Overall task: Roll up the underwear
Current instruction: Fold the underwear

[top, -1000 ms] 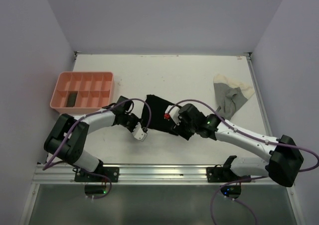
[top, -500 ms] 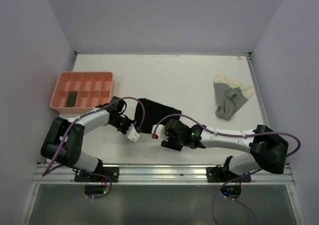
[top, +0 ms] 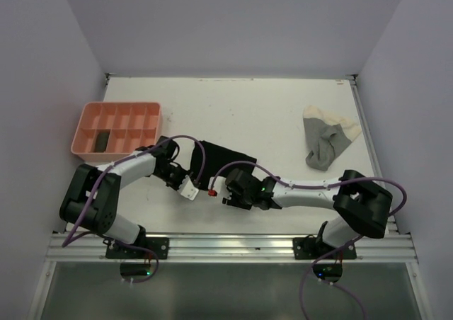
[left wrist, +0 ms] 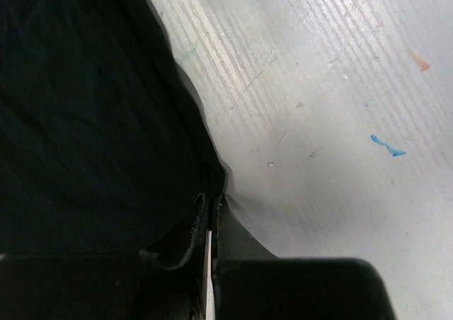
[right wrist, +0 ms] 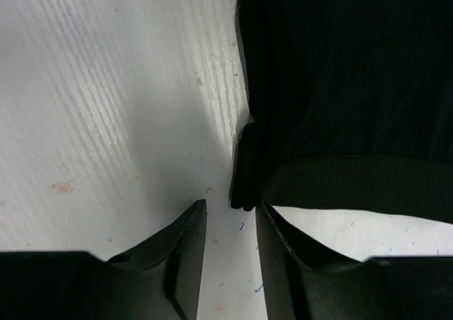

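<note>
Both my jaws meet at black underwear (top: 226, 156) on the table (top: 276, 111), from above. Left wrist: my left jaws clamp its edge. Right wrist: my right jaws stand apart beside its corner; closing here could miss it.

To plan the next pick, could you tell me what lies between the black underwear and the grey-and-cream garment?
Only bare white table, seen in the top view; the black underwear and the grey-and-cream garment lie well apart.
</note>
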{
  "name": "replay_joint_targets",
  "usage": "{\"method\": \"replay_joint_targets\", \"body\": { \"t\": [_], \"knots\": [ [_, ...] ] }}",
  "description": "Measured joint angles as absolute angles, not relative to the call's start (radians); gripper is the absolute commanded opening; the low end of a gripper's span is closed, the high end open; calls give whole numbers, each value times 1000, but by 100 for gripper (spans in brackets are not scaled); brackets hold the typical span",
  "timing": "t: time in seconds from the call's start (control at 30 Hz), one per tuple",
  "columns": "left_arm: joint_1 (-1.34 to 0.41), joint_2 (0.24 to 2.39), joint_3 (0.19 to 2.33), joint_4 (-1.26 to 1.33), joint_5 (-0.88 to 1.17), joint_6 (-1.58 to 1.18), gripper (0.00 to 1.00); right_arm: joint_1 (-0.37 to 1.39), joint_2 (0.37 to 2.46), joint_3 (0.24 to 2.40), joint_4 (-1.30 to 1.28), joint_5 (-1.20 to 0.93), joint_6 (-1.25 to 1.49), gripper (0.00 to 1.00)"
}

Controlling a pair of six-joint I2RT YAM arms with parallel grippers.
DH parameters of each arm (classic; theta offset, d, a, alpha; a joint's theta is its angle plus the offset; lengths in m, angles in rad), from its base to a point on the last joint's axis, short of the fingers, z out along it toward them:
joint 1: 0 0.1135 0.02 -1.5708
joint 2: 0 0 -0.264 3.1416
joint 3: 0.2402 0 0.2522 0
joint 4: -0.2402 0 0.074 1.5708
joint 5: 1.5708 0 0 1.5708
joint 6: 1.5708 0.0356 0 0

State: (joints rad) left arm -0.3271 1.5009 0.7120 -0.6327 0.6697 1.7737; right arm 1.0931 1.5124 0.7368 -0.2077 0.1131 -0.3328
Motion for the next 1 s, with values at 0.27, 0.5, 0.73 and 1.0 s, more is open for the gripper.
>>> {"method": "replay_joint_targets", "body": {
  "t": [0.27,0.5,0.73,1.0],
  "knots": [
    [-323,1499,714,-659,675,1777,0,1093,1605,815,-200,131,-346,0],
    [-319,1496,714,-678,676,1779,0,1093,1576,790,-203,163,-338,13],
    [-315,1495,714,-688,677,1794,0,1092,1488,775,-261,174,-289,55],
    [-315,1495,716,-695,677,1796,0,1092,1542,783,-248,164,-284,48]
  ]
}}
